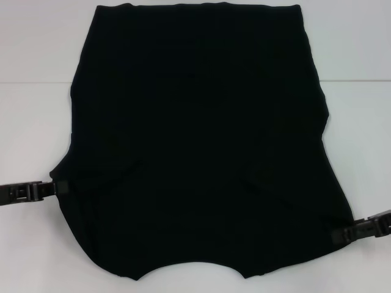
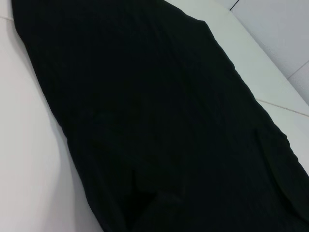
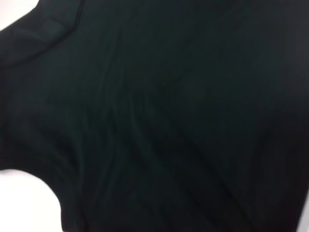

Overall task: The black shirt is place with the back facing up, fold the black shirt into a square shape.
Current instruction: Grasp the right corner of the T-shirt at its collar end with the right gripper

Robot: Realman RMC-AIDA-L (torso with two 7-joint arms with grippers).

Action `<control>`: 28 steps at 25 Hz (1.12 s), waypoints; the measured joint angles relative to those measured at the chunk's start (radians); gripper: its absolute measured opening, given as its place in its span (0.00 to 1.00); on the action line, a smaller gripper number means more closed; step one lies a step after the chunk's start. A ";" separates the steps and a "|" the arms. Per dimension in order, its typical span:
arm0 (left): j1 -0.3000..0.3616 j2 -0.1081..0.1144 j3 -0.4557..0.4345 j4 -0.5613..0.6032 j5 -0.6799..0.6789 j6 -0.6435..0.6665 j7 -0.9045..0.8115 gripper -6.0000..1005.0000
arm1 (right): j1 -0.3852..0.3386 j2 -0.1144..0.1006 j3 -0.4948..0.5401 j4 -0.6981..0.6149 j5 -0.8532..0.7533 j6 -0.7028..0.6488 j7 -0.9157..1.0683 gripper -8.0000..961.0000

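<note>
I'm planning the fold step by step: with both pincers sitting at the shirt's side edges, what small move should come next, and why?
Probably lift both edges slightly together. The left pincer meets the black shirt at its left edge and the right pincer at its right edge, while the cloth lies flat on the white table. Whether either has closed on fabric isn't visible, so a small lift would test it.

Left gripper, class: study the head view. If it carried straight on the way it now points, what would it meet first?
The left gripper points inward across the white table, its tip already at the black shirt's edge. So it would meet the shirt's cloth first, though whether it slides over or under is unclear.
</note>
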 joint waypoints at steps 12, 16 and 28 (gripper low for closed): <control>-0.002 0.002 0.000 -0.001 0.000 -0.002 0.008 0.03 | 0.018 0.021 -0.001 -0.012 -0.008 -0.026 0.005 0.96; -0.004 0.005 0.000 -0.011 0.000 -0.010 0.010 0.03 | 0.026 0.028 -0.007 -0.012 -0.010 -0.030 0.008 0.96; -0.004 0.006 0.000 -0.014 0.000 -0.012 0.022 0.03 | 0.029 0.016 -0.003 -0.012 -0.009 0.009 0.078 0.92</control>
